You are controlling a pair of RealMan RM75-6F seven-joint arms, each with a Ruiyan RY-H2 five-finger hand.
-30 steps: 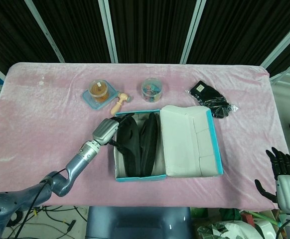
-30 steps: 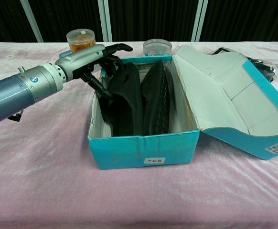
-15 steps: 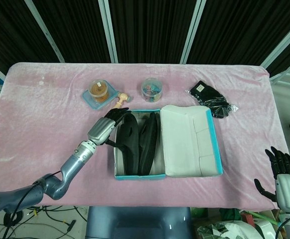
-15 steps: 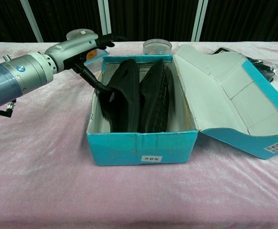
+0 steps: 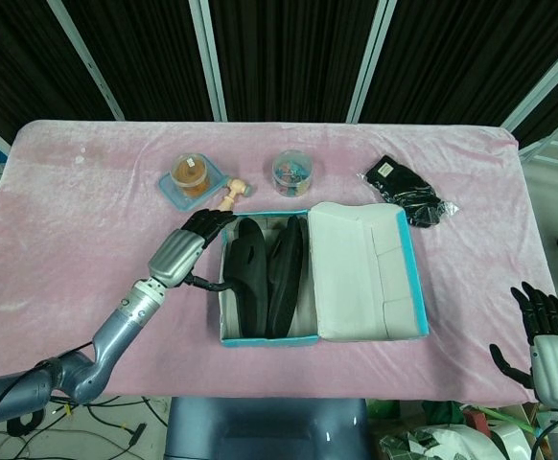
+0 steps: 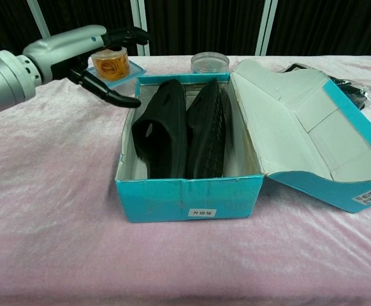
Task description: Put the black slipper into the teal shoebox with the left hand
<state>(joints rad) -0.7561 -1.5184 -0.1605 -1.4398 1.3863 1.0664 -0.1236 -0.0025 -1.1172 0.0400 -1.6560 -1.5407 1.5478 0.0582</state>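
The silver-backed, black-fingered right hand [image 5: 546,337] shows only in the head view, low at the frame's right corner beyond the table edge, its wrist cut off by the border; its fingers stand spread and it holds nothing. The chest view does not show it. The far black slipper [image 6: 208,131] is partly hidden behind the near black foam slipper [image 6: 163,131], and both lie side by side in the open tray of the teal cardboard shoebox [image 6: 189,201], toes toward the far wall. The chest view shows their height against the box wall and the small white label on the box front; the head view shows the white-lined lid [image 5: 360,268] folded out flat to the right on the pink velvety tablecloth [image 5: 87,220]. The left hand [image 6: 90,51] hovers outside the box's left far corner, fingers apart and extended, gripping nothing, clear of the slippers; its dark fingertips [image 5: 207,218] lie near the box rim.
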